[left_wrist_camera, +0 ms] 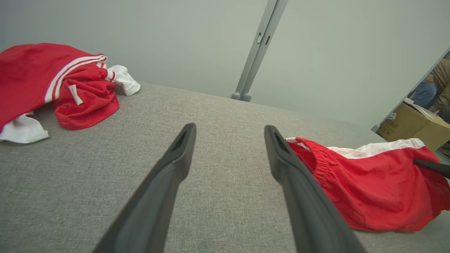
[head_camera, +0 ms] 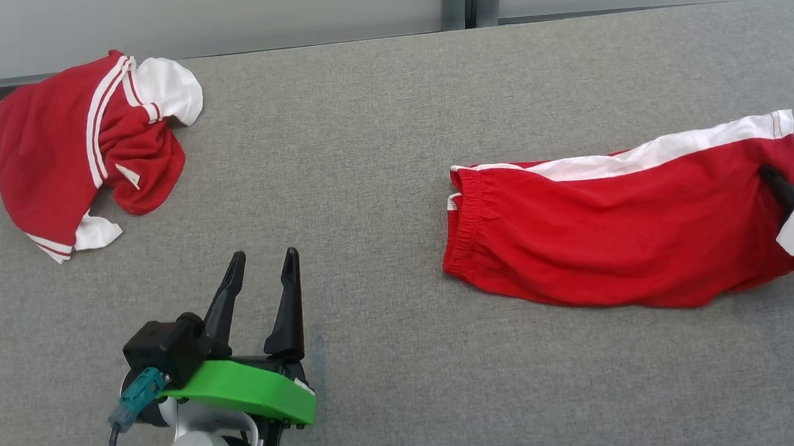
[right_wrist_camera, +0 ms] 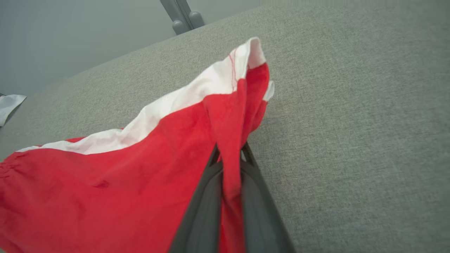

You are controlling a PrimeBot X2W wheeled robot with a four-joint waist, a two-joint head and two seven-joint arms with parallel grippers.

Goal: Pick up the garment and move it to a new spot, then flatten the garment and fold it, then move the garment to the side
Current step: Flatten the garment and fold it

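Observation:
The garment (head_camera: 617, 227) is a pair of red shorts with a white side stripe and an elastic waistband, lying mostly flat on the right half of the grey table (head_camera: 363, 148). At its right-hand hem my right gripper (head_camera: 775, 185) is shut on a pinch of red cloth; in the right wrist view the fabric (right_wrist_camera: 123, 175) runs up between the two closed fingers (right_wrist_camera: 204, 207). My left gripper (head_camera: 265, 258) stands open over bare table at the lower left, well apart from the shorts (left_wrist_camera: 369, 186), with nothing between its fingers (left_wrist_camera: 168, 168).
A second red and white garment (head_camera: 72, 149) lies crumpled at the table's far left corner. A grey wall with a vertical post (left_wrist_camera: 258, 49) stands behind the table. Past the right end are a cardboard box (left_wrist_camera: 411, 124) and a seated person (left_wrist_camera: 437, 84).

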